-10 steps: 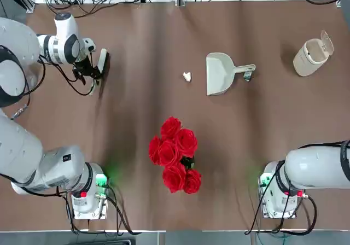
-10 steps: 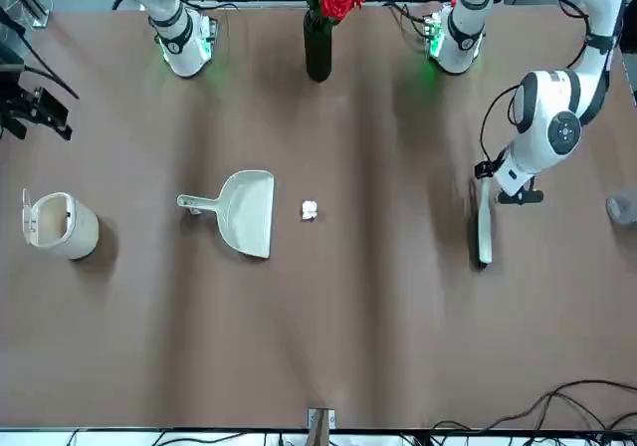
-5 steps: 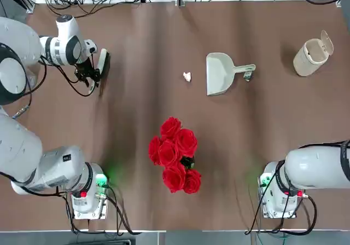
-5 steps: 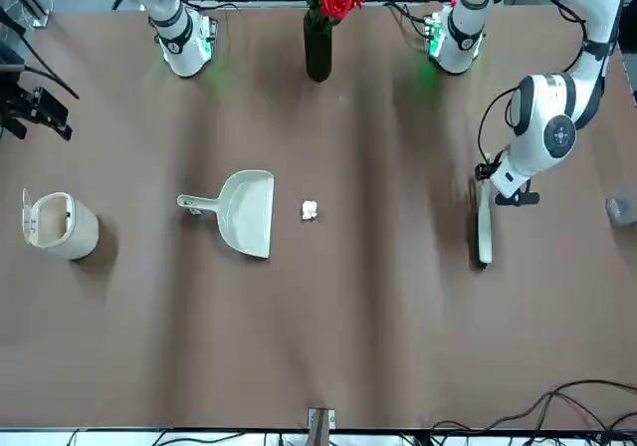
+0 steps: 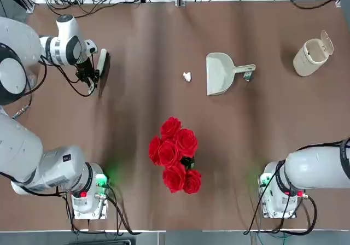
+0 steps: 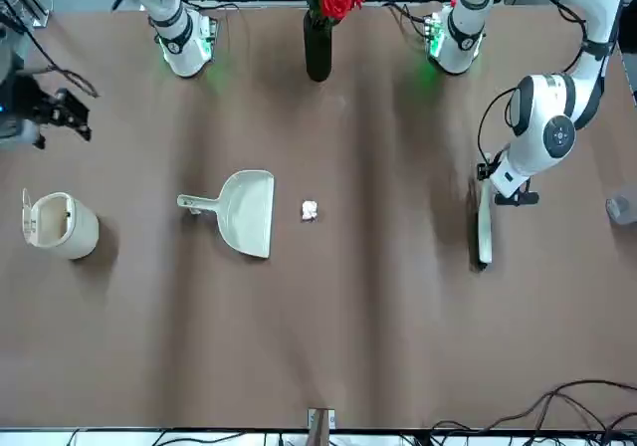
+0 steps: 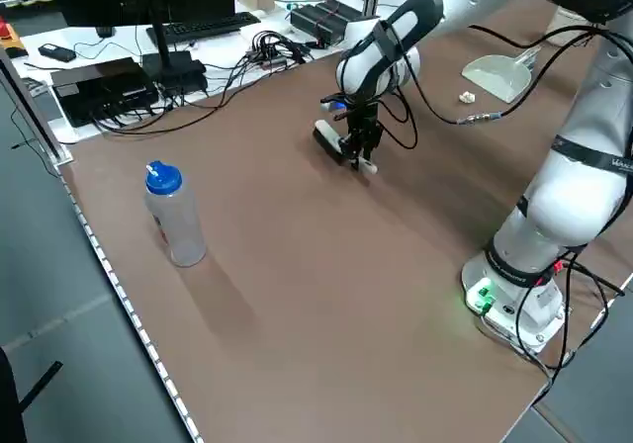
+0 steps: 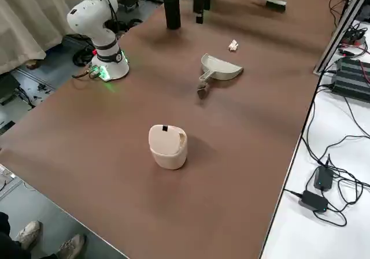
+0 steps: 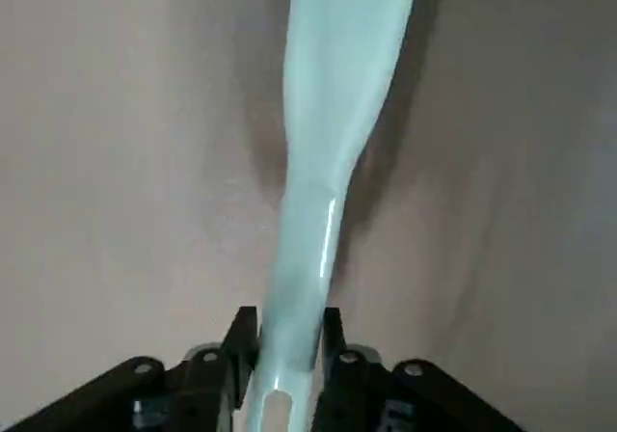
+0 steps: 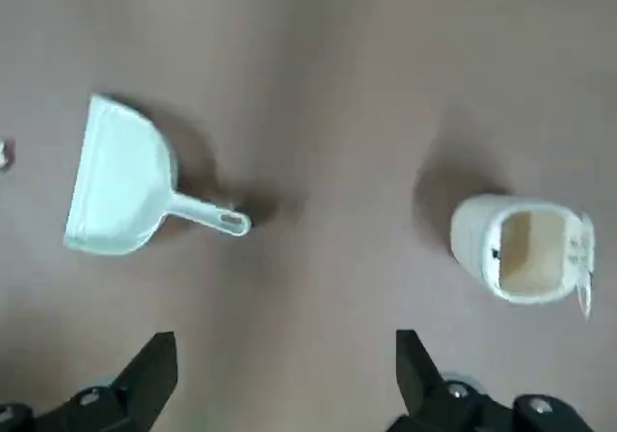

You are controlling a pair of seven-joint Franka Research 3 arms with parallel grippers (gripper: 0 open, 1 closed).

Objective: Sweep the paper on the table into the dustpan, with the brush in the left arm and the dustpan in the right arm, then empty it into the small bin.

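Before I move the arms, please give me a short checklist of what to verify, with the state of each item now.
- Left gripper, at the table's left side, closed on the hand brush by its handle: ok
- Brush bristles touching the tabletop: cannot tell
- Right gripper, open near the dustpan and bin, holding the dustpan: not ok
- Paper ball just outside the dustpan's wide edge: ok
- Flap lid of the small bin open: ok

The dustpan is pale cream, the bin beige, the paper white, the table plain brown, and the roses bright red.
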